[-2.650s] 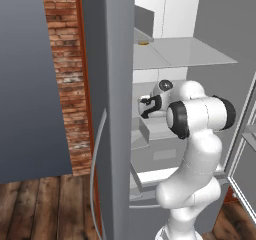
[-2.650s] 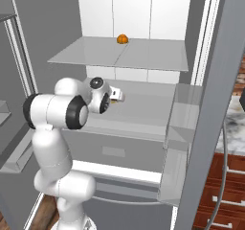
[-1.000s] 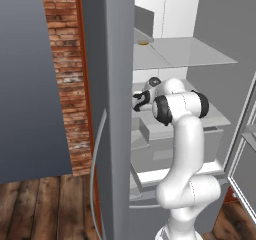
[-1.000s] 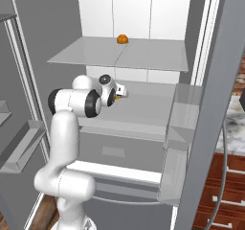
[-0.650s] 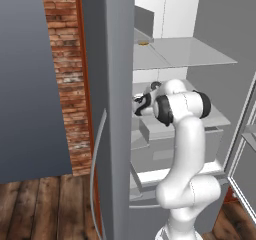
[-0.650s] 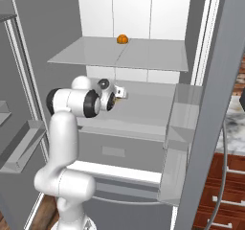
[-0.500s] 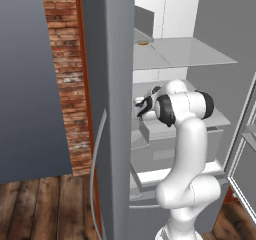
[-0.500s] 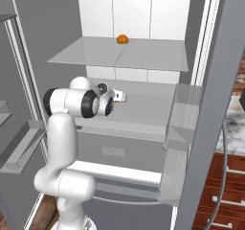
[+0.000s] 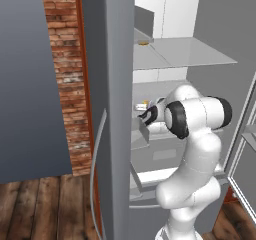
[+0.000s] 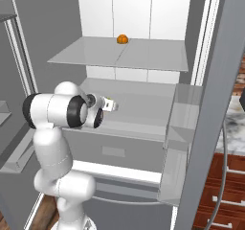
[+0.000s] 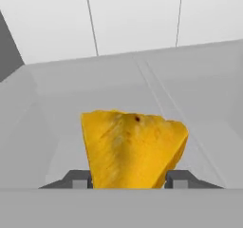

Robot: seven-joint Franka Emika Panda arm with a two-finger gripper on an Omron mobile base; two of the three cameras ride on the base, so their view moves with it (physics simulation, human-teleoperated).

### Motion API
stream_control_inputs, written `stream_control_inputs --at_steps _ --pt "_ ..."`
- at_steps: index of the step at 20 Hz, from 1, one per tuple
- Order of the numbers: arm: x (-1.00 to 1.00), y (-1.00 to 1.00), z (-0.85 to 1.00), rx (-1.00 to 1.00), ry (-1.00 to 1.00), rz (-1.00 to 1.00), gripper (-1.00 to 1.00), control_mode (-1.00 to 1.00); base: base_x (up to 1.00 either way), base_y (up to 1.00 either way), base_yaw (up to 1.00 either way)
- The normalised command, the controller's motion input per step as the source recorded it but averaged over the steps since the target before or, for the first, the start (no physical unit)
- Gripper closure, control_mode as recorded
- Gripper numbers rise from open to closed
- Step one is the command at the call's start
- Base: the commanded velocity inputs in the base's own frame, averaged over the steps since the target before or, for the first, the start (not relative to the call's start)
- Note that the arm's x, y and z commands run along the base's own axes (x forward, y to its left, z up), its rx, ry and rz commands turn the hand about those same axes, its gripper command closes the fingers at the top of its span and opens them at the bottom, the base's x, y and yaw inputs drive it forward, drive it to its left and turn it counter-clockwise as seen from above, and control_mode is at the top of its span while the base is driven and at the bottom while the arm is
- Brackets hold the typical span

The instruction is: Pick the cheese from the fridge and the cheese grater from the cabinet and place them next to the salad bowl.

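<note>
The cheese (image 11: 133, 148), a yellow-orange wedge, is held above a pale grey shelf inside the fridge (image 10: 143, 109). My gripper (image 11: 130, 180) is shut on the cheese, with one dark fingertip pressed against each of its lower sides. In the right base view the gripper (image 10: 111, 104) reaches over the middle shelf with a speck of yellow cheese (image 10: 109, 102) at its tip. The left base view has the gripper (image 9: 144, 107) just past the edge of the fridge's grey door (image 9: 117, 84).
A small orange item (image 10: 122, 39) lies at the back of the upper fridge shelf. The open door's clear bins (image 10: 182, 128) stand to the right of the arm. A brick wall (image 9: 65, 69) is at left, wooden drawer fronts (image 10: 229, 195) at lower right.
The hand has drawn back a little over the middle shelf, and the fingers have come in against the cheese. The base has stayed put.
</note>
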Motion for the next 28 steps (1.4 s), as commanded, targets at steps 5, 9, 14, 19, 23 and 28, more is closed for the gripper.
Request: stream_control_inputs --at_steps 5,9,14,19,23,28 --pt "-1.0 0.0 0.38 0.1 -0.18 0.0 1.0 -1.0 0.0 0.0 0.0" --pt "-1.0 -0.06 0.88 0.19 0.01 0.0 1.0 -1.0 0.0 0.0 0.0" --pt "-1.0 -0.2 0.98 0.29 0.09 -0.06 1.0 -1.0 0.0 0.0 0.0" --pt "-0.94 -0.18 1.0 0.28 0.17 -0.18 1.0 -1.0 0.0 0.0 0.0" --pt "-0.72 0.0 0.81 0.04 0.33 -0.14 1.0 -1.0 0.0 0.0 0.0" --pt "-0.71 0.0 0.57 0.0 0.34 -0.05 1.0 -1.0 0.0 0.0 0.0"
